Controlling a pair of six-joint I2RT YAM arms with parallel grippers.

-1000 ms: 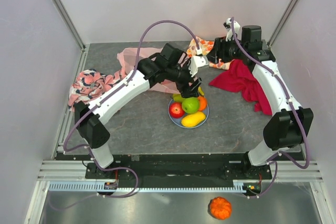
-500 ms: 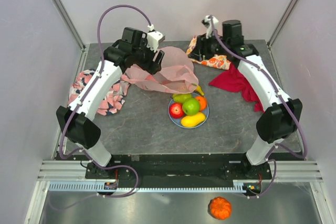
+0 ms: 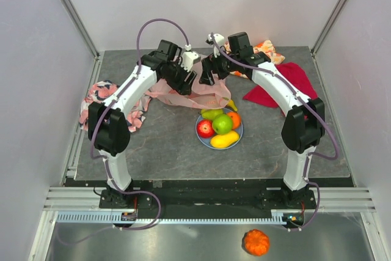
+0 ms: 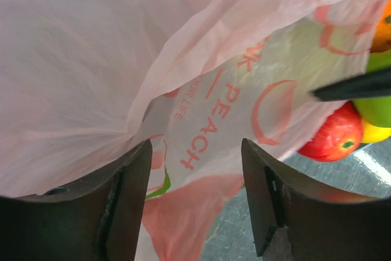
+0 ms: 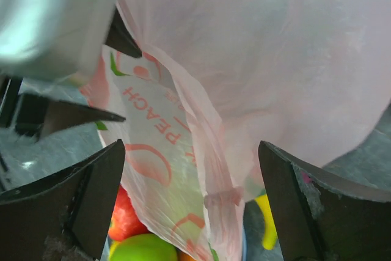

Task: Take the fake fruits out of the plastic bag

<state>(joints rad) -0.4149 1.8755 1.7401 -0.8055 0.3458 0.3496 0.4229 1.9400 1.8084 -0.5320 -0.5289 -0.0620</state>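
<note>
The dark grey stone-look bench (image 3: 153, 151) carries all items but the orange pumpkin.

The thin, crinkled, translucent pink plastic bag (image 3: 204, 93) lies crumpled on the bench, directly below and ahead of both grippers. Its long axis runs side to side, from beneath the left arm to the far rim of the plate. Red "PEACH" lettering shows in both wrist views. The direction of the bag mouth cannot be determined.

The left gripper (image 4: 195, 151) hangs over the bag with its jaws parted to a moderate gap. Bag film fills the space ahead, and a fold hangs loose between the fingers. The right gripper (image 5: 190, 151) faces it, just beside it, with its jaws spread wide. A ridge of film runs through the middle of that gap, apart from both fingers.

A crumpled red cloth (image 3: 284, 84) lies on the outer side of the right gripper, apart from the bag.

The round blue plate (image 3: 239, 136) sits past the bag edge, on the arm-base side of both grippers. It holds glossy plastic fruits:
- The yellow oblong fruit (image 3: 224, 140) is farthest from the grippers, with its long axis roughly side to side.
- The green apple (image 3: 222, 123) is at the centre.
- The red apple (image 3: 206, 128) touches the green apple on its left.
- The green pear (image 3: 211, 113) and the orange (image 3: 234, 119) are just beside the bag edge.
- The yellow banana (image 3: 231, 104) protrudes from under the bag edge, nearest the right gripper, with its long axis diagonal.
</note>
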